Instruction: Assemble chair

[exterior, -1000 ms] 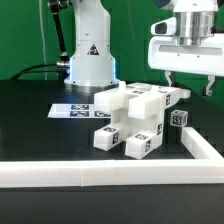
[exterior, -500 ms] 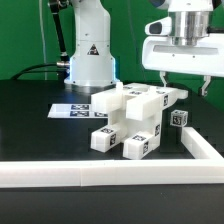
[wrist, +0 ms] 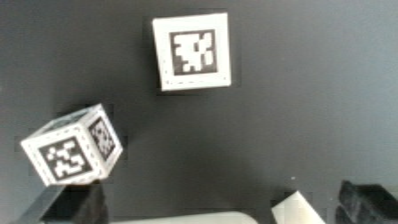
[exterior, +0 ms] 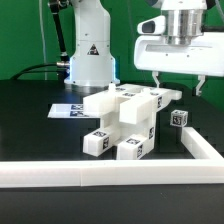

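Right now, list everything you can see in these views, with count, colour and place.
chair assembly: one, white with black-and-white tags, mid-table.
loose tagged blocks: two, white, one at the exterior view's right of the assembly.
marker board: one, white, flat behind the assembly.
border rail: one, white, along the near edge and the exterior view's right.
table: one, black.
robot base: one, white, at the back.
gripper: one, white, open, above the loose blocks.
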`<state>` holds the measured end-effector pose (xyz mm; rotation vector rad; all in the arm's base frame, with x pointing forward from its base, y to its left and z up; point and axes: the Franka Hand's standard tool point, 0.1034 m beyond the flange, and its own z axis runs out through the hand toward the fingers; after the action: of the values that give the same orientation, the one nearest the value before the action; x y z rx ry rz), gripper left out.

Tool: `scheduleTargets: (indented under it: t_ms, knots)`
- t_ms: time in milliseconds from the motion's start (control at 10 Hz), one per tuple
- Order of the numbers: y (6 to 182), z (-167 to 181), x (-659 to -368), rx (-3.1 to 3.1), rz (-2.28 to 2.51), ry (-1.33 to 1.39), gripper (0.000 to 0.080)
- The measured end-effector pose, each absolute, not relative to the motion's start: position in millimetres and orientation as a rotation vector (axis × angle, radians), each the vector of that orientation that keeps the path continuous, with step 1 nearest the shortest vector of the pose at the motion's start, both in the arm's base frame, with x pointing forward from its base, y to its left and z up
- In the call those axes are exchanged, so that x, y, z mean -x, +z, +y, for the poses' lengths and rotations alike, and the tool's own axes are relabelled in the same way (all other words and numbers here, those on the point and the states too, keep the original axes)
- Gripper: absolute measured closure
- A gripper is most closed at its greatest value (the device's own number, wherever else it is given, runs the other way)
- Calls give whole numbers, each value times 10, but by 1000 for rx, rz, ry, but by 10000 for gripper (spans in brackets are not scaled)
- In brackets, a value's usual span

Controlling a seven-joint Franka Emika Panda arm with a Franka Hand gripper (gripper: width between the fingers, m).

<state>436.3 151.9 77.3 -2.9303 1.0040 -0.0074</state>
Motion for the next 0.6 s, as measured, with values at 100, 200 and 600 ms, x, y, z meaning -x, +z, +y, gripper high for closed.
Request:
scheduleTargets:
  t_ms: [100, 200, 600]
  knots:
    - [773, 1498, -4376, 2936, 987, -10, 151]
    - [772, 1506, -4372, 2937, 984, -9, 151]
    - [734, 1576, -4326, 2934, 994, -16, 151]
